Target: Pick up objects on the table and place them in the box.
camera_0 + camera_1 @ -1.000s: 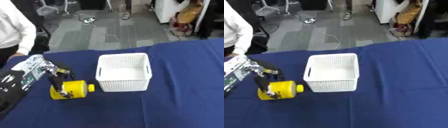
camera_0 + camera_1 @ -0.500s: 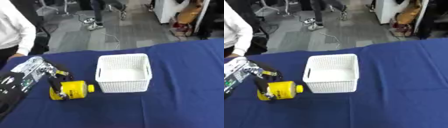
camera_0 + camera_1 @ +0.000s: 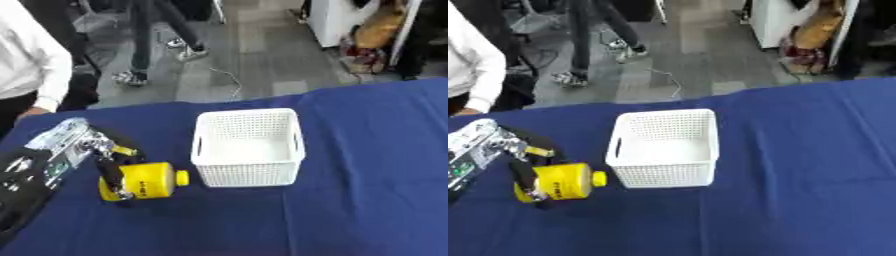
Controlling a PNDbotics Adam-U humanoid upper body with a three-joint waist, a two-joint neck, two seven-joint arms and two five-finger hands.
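Blue table (image 3: 367,190), left robot hand (image 3: 105,160) gripping yellow bottle (image 3: 149,180), white basket (image 3: 249,147)

Open cloth (image 3: 376,190) right of basket (image 3: 248,147)

Left arm cut off by left edge of both views; more lost in right eye view. Left robot hand (image 3: 103,159) blurred; fingers partly covered the yellow bottle (image 3: 144,181), label unreadable. Contact between bottle's underside and counter (image 3: 367,200) not resolvable. Inner floor of white basket (image 3: 248,146) partly screened by near wall. Counter cropped right and below.
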